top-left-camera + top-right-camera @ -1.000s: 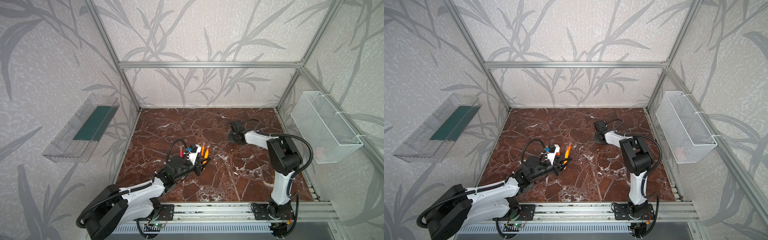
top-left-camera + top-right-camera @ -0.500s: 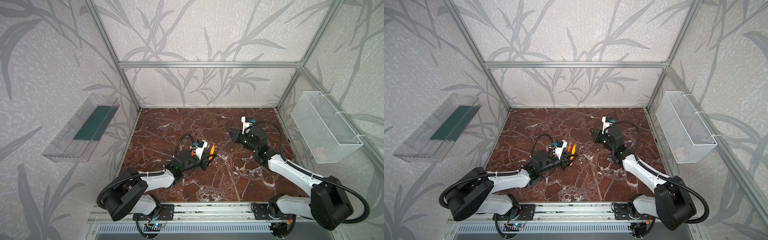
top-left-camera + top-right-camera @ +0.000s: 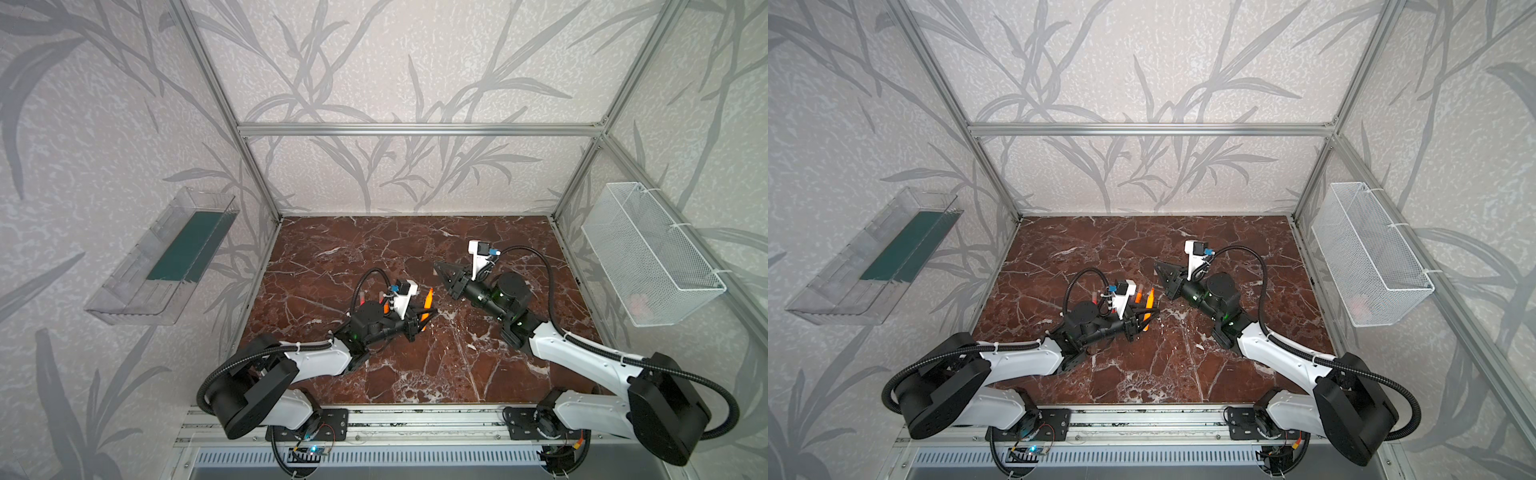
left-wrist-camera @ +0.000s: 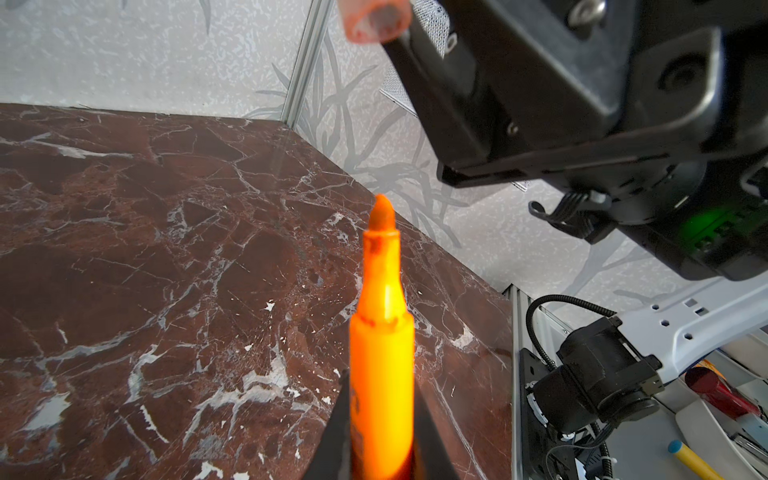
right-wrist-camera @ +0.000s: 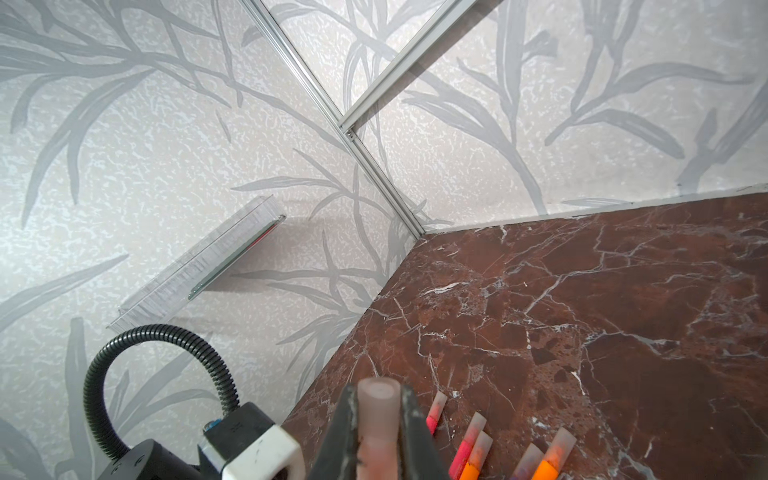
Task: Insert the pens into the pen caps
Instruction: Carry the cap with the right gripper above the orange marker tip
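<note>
My left gripper (image 4: 380, 386) is shut on an orange pen (image 4: 382, 332), whose bare pointed tip sticks out toward the right gripper. In both top views that pen (image 3: 428, 301) rises from the left gripper (image 3: 424, 318) near the table's middle. My right gripper (image 5: 378, 390) is shut on a pale translucent pen cap (image 5: 379, 415), its open end facing outward. The left wrist view shows this cap (image 4: 374, 18) a short way from the pen tip and not on it. Several capped pens (image 5: 469, 436) lie side by side on the marble by the left gripper.
A clear plastic tray (image 3: 166, 266) hangs on the left wall. On the right wall is a white wire basket (image 3: 648, 257). The dark red marble table (image 3: 374, 249) is closed in by walls; an aluminium rail (image 3: 415, 415) runs along its front.
Both arms have swung into a new pose. The left gripper with the orange pen has moved right and the right gripper with the cap left, so the two stand closer together.
</note>
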Action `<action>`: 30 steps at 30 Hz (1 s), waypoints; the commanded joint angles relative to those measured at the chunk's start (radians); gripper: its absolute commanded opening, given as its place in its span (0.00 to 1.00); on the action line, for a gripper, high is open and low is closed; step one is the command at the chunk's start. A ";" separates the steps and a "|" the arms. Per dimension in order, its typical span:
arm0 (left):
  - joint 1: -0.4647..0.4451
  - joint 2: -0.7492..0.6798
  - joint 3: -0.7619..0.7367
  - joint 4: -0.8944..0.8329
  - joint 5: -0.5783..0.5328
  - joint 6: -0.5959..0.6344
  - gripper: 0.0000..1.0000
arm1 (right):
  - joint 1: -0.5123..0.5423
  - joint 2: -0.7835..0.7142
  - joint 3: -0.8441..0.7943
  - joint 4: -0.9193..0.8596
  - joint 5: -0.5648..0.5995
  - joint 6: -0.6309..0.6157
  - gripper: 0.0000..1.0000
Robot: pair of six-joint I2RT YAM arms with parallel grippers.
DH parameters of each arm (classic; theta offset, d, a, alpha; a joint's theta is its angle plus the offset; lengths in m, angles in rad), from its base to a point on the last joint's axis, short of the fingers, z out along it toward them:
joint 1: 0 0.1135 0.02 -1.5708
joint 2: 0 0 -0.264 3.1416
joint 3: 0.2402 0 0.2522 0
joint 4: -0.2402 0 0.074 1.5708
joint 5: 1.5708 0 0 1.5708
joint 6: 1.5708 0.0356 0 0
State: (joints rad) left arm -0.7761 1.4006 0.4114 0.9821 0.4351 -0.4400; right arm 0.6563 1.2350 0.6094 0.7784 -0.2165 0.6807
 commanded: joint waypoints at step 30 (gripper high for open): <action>-0.003 -0.020 0.005 0.058 0.004 -0.014 0.00 | 0.057 -0.010 -0.090 0.133 0.022 0.033 0.00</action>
State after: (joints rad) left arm -0.7773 1.3998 0.4114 0.9897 0.4355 -0.4473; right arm 0.7067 1.2213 0.5259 0.8680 -0.2092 0.7151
